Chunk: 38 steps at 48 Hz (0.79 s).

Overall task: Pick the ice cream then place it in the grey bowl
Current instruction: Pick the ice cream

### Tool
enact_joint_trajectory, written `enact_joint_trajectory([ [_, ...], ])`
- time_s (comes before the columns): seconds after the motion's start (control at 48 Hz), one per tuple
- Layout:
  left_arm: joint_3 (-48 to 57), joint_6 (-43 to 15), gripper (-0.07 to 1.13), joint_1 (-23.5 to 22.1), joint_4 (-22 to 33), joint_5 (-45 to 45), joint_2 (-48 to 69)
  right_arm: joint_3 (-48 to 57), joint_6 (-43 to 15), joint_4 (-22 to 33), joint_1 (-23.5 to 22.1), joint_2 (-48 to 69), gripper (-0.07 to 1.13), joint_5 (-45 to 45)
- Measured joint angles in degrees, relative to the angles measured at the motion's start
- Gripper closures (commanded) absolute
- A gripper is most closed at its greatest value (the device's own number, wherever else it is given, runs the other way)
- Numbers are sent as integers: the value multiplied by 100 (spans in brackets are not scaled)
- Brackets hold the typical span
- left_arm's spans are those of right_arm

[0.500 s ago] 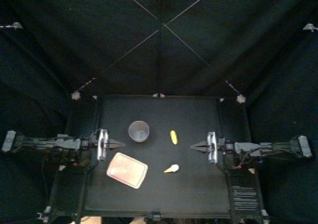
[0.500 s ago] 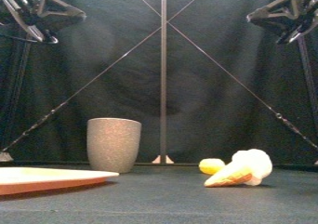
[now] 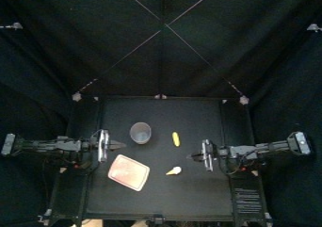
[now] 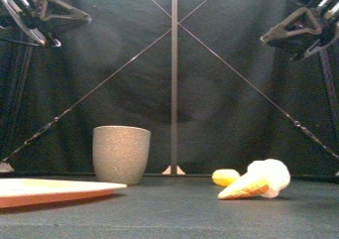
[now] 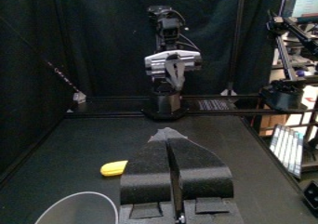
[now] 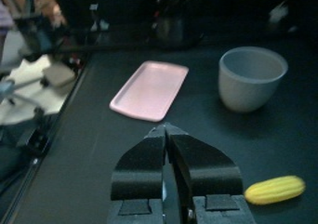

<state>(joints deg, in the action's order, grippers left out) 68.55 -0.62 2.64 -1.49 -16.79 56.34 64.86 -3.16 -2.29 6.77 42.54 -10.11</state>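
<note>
The ice cream [image 3: 174, 170], a pale scoop on a tan cone, lies on its side at the table's front middle, and in the front view the ice cream [image 4: 257, 180] is at the lower right. The tall grey speckled cup [image 3: 141, 132] stands upright behind it, left of centre; it also shows as the cup [image 4: 122, 154] and cup [image 6: 252, 77]. My right gripper [image 3: 205, 154] hangs shut and empty, right of the ice cream and apart from it. The left gripper [image 3: 101, 146] rests shut at the table's left. Only the right wrist view shows a bit of the ice cream.
A flat pink tray [image 3: 128, 170] lies left of the ice cream, near the front. A small yellow toy [image 3: 176, 137] lies right of the cup, also seen as the yellow toy [image 5: 115, 168] and yellow toy [image 6: 274, 189].
My right gripper has moved left and a little toward the front, closer to the ice cream. The left arm and the objects have not moved.
</note>
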Motion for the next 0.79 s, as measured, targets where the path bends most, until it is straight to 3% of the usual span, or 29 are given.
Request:
enact_joint_trajectory([
  [0.167,35,0,109,0,0,-9,0,-35,0,-299,396,-659,58,9],
  [0.333,44,0,109,0,0,0,9,-158,9,-589,439,-1283,24,-62],
  [0.458,35,0,109,-18,0,-9,0,-290,0,-624,439,-1740,8,-123],
  [0.792,35,0,109,-26,0,0,0,-809,9,-633,439,-3234,6,-79],
])
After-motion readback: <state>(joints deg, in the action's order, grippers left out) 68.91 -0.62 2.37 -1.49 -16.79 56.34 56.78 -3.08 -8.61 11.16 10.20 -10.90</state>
